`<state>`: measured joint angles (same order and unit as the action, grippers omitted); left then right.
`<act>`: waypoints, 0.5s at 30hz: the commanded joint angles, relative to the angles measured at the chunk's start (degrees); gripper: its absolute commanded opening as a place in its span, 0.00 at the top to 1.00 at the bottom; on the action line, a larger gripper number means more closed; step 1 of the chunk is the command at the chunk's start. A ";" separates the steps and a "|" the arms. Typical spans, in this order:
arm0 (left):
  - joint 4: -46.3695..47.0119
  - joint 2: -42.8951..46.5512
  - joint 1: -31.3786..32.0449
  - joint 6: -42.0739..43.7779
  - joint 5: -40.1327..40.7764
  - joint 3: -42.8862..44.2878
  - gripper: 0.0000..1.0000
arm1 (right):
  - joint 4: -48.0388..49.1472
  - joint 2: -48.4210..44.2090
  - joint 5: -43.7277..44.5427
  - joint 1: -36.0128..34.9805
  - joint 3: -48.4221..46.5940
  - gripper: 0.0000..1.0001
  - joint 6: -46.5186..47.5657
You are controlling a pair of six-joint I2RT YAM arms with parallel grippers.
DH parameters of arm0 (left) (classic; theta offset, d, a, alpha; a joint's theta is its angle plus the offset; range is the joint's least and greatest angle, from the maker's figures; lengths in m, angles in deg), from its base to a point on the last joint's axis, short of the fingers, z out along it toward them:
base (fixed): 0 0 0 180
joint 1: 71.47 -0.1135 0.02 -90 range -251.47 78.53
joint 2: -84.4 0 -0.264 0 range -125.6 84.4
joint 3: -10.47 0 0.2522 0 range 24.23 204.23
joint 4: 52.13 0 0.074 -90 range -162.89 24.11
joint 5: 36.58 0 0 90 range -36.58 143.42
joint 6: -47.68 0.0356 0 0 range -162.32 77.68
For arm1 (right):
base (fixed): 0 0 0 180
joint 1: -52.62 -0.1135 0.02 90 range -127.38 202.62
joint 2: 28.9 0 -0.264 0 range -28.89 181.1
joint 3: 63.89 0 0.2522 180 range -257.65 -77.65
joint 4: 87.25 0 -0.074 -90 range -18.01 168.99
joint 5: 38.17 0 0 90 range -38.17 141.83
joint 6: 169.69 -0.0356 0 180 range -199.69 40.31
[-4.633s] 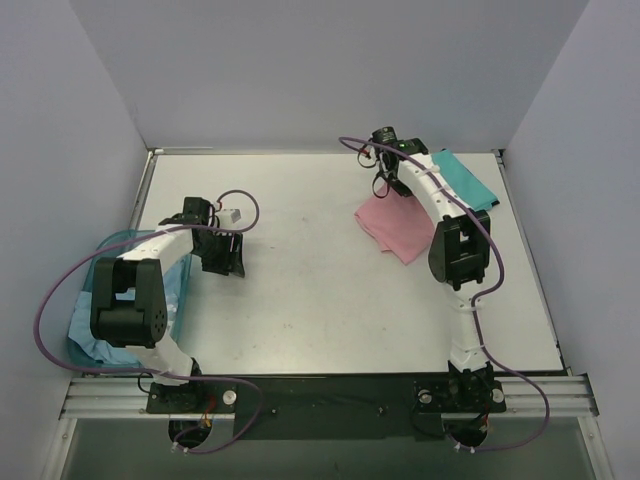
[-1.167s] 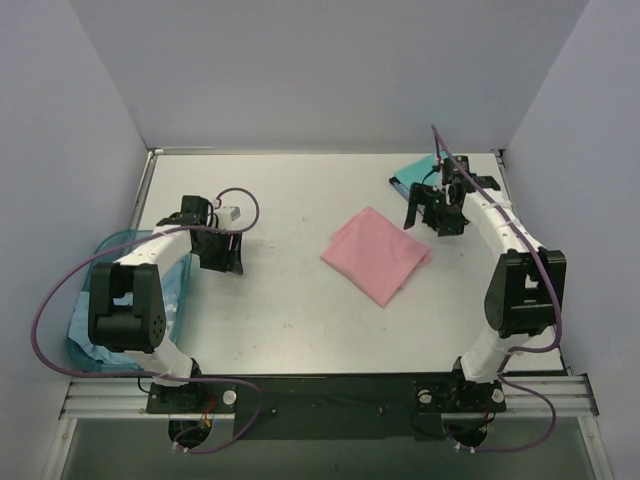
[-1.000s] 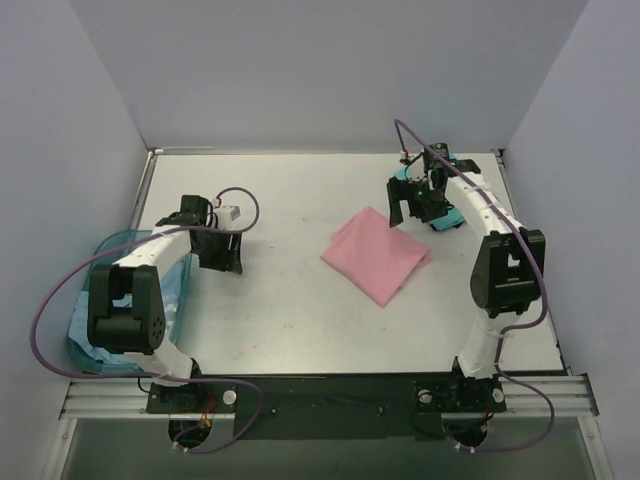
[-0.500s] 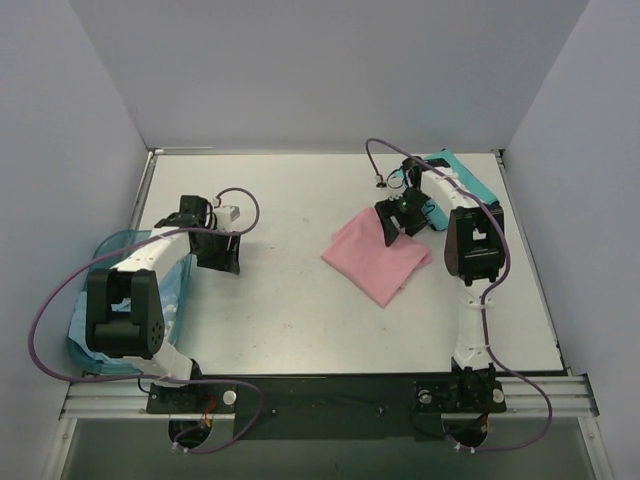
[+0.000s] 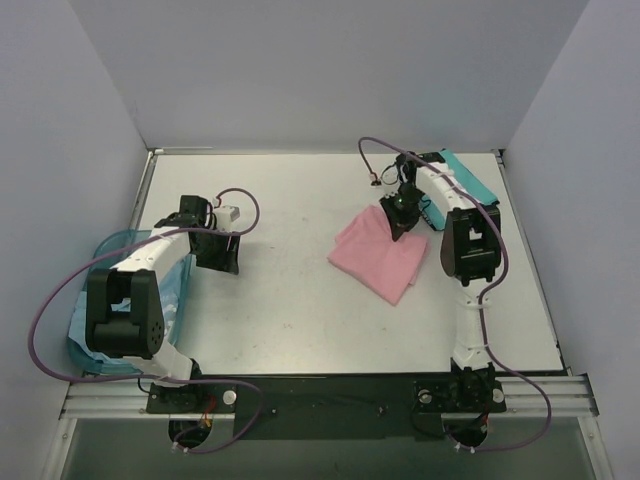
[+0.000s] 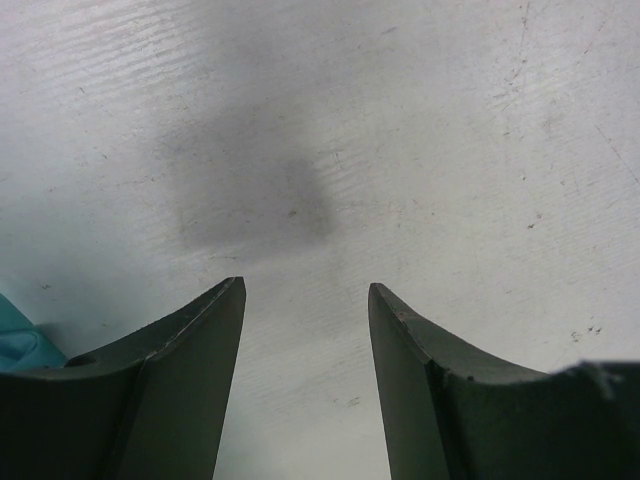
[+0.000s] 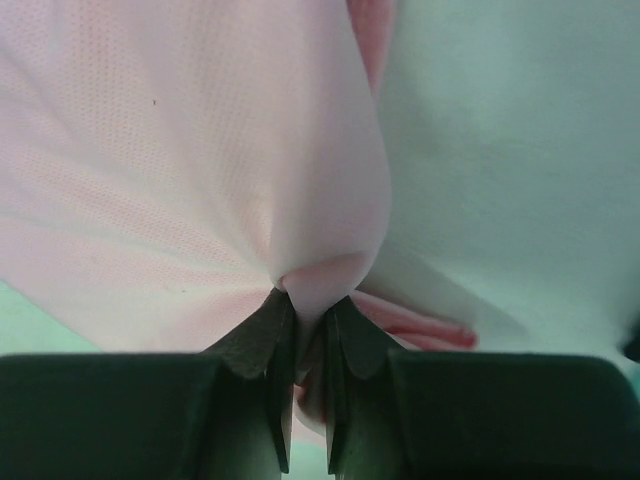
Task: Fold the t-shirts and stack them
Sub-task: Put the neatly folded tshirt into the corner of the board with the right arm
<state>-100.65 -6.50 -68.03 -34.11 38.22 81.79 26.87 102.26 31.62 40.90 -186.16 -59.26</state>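
**Operator:** Which step is in hand?

**Manual:** Treat it as moving the pink shirt [image 5: 375, 258] to the stack. It lies folded on the surface [image 5: 280, 190], right of centre. The right end effector [image 7: 305, 300] is clamped on a pinch of cloth at the middle of the shirt's far edge, and the fabric bunches at its tips. The teal shirt [image 5: 470, 176] lies folded in the far right corner, near that pinch and partly hidden by the arm.

**Operator:** What does the next move call for?

**Manual:** Probably you carry the pink shirt toward the teal one without opening its folds. A single pinch bears a wide cloth, so expect the free layers to sag. Lift low and travel slowly.

**Operator:** And the left side?

**Manual:** The left end effector [image 6: 305, 290] hangs over bare surface with its jaws apart, holding nothing.

**Operator:** Containers?

**Manual:** There is one basket [image 5: 112, 240], at the left edge. It holds the blue shirt [image 5: 178, 290], crumpled and not yet folded.
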 commanded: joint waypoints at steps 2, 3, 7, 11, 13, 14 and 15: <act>-0.22 0.37 0.25 0.85 0.52 0.97 0.38 | -2.64 -1.25 11.66 2.32 -8.73 1.00 -0.65; -0.39 0.02 0.25 0.85 0.61 1.24 0.38 | -2.64 -1.16 13.16 2.76 -10.22 1.00 -0.65; -0.57 -0.95 0.25 0.85 0.79 2.12 0.38 | -0.36 -0.46 22.12 3.46 -13.56 1.00 -1.26; -0.66 -1.39 0.25 0.85 1.05 2.56 0.38 | 1.93 0.77 28.63 3.82 -17.95 1.00 -2.58; -0.66 -1.31 0.16 0.93 1.23 2.47 0.38 | 2.46 1.30 31.53 3.82 -20.32 1.00 -2.76; -0.57 -1.31 0.25 0.93 1.23 2.38 0.38 | 2.63 1.47 32.94 3.82 -21.73 1.00 -2.76; -0.66 -1.22 0.25 1.02 1.23 2.38 0.38 | 3.16 1.47 33.73 3.82 -22.18 1.00 -2.93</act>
<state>-100.92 -7.74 -68.03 -34.09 39.11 81.92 28.97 102.85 56.32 44.94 -203.43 -60.92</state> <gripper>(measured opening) 0.625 0.075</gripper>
